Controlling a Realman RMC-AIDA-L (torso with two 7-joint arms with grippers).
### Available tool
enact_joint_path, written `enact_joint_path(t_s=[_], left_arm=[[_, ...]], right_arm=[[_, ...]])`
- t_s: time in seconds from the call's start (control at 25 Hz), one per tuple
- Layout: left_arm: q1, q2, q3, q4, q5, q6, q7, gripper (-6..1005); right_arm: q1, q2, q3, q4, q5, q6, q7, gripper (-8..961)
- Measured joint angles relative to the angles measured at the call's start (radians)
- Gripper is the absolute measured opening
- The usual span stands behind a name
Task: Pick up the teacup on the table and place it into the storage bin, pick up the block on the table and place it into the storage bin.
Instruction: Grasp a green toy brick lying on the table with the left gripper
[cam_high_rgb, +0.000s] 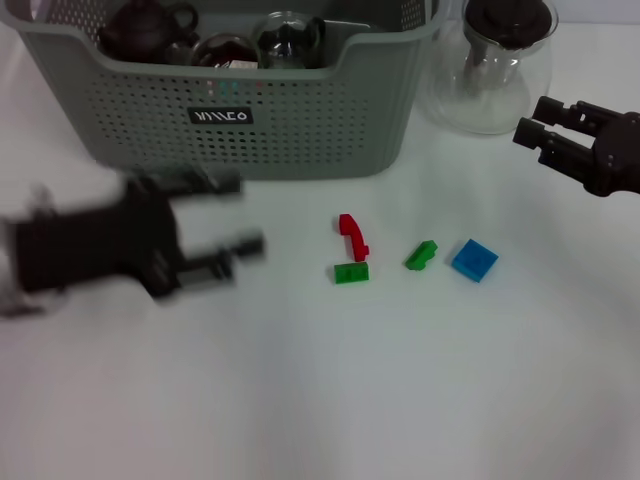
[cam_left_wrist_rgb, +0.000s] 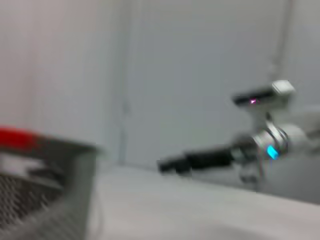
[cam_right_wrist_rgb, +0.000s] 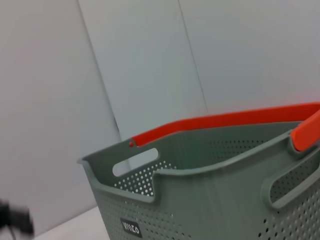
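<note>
Storage bin (cam_high_rgb: 300, 130) sits at the tabletop's (cam_high_rgb: 320, 400) far edge, w/ a glass carafe (cam_high_rgb: 495, 70) just beside it. Open tabletop in front. Four blocks lie there: red (cam_high_rgb: 350, 235), 2 green (cam_high_rgb: 351, 272) (cam_high_rgb: 421, 255), blue (cam_high_rgb: 474, 260). Left end effector (cam_high_rgb: 235, 235), fingers wide & empty, is near the bin's front, blocks well apart. Right end effector (cam_high_rgb: 530, 130), jaws narrow, empty, hovers by the carafe. Teapot & cups inside bin.

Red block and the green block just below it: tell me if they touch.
Cannot tell. In the head view the red block ends right at the upper edge of the green block, and no plain gap or contact shows between them. Neither wrist view shows them.
</note>
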Motion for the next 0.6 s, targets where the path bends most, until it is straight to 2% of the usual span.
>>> enact_joint_path(t_s=[0.12, 0.16, 0.2, 0.6], left_arm=[[-0.035, 0.004, 0.026, -0.136, 0.037, -0.065, 0.069, 623], [-0.035, 0.004, 0.026, -0.136, 0.037, -0.065, 0.069, 621], [-0.081, 0.006, 0.042, -0.263, 0.051, -0.174, 0.143, 619], [-0.218, -0.003, 0.063, -0.535, 0.044, -0.486, 0.385, 598]], right_arm=[[0.003, -0.006, -0.003, -0.001, 0.000, 0.000, 0.012, 504], [0.003, -0.006, -0.003, -0.001, 0.000, 0.001, 0.013, 504], [0.003, -0.006, -0.003, -0.001, -0.001, 0.002, 0.013, 504], [0.001, 0.001, -0.001, -0.001, -0.009, 0.005, 0.012, 504]])
